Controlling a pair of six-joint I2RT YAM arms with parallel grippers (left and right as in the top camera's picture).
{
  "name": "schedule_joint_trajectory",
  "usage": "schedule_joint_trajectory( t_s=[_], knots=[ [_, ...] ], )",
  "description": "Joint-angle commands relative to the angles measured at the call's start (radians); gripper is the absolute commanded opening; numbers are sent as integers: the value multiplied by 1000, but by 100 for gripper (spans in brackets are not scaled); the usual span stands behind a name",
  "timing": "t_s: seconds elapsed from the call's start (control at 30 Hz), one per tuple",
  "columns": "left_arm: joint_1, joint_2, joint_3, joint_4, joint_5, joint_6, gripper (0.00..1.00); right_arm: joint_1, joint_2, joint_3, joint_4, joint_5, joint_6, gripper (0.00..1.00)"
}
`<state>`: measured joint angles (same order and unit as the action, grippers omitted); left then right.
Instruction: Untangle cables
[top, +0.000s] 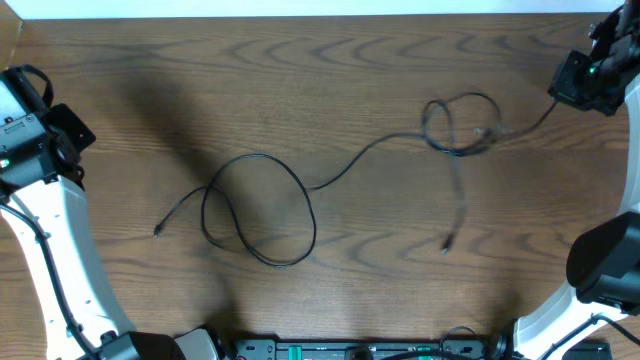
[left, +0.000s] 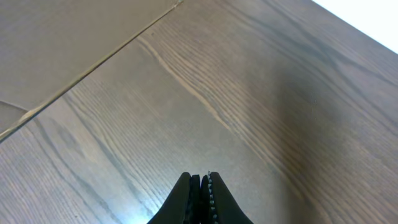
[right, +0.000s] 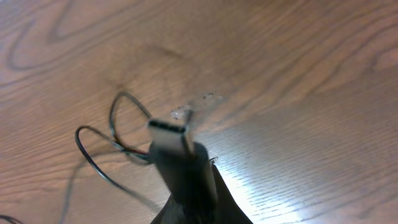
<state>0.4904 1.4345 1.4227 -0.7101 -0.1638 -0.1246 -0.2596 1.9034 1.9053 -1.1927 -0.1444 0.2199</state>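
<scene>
three strands of the black cables (top: 352, 163) run out of one small knot (top: 462, 150) on the wooden counter (top: 330, 70). one strand leaves the knot to the left, its long axis slanting down across the wood. it curls into a wide loop (top: 313, 225) well left of the knot, and its free end (top: 158, 232) points left beyond that loop. a second strand drops almost straight below the knot and ends in a small tip (top: 446, 247). the third climbs to the right of the knot, lifted off the wood, to the right tool (right: 189, 171), which is clenched on a flat plug (right: 169, 134) with a pale metal nose. in the right wrist view the plug points up and slightly left, away from the fingers, with thin black loops lying on the counter behind it. something pale shows at the knot's right side; whether it is marks on the wood or a thin white cable threading through i cannot tell. the left tool (left: 202, 182), far left of the knot, is pinched closed on nothing, above bare wood.
</scene>
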Motion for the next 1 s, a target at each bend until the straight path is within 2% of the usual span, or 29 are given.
schedule_joint_trajectory(
  t_s=[0.0, 0.23, 0.47, 0.53, 0.63, 0.8, 0.97],
  knots=[
    [10, 23, 15, -7, 5, -15, 8, 0, 14, -3, 0, -13, 0, 1],
    [-47, 29, 14, -12, 225, 13, 7, 79, 14, -3, 5, -269, -168, 1],
    [-259, 40, 2, -11, 515, 114, 9, 191, 14, -3, 56, -285, -195, 1],
    [-336, 64, 0, -11, 556, 117, 17, 195, 14, -3, 63, -285, -190, 1],
    [-457, 121, 0, 1, 579, 163, 38, 190, 14, -3, 56, -285, -187, 1],
    [-652, 248, 0, 87, 579, 198, 65, 174, 14, -3, 23, -285, -190, 1],
    [-784, 361, 0, 204, 579, 200, 77, 175, 14, -3, 14, -285, -200, 1]
  ],
)
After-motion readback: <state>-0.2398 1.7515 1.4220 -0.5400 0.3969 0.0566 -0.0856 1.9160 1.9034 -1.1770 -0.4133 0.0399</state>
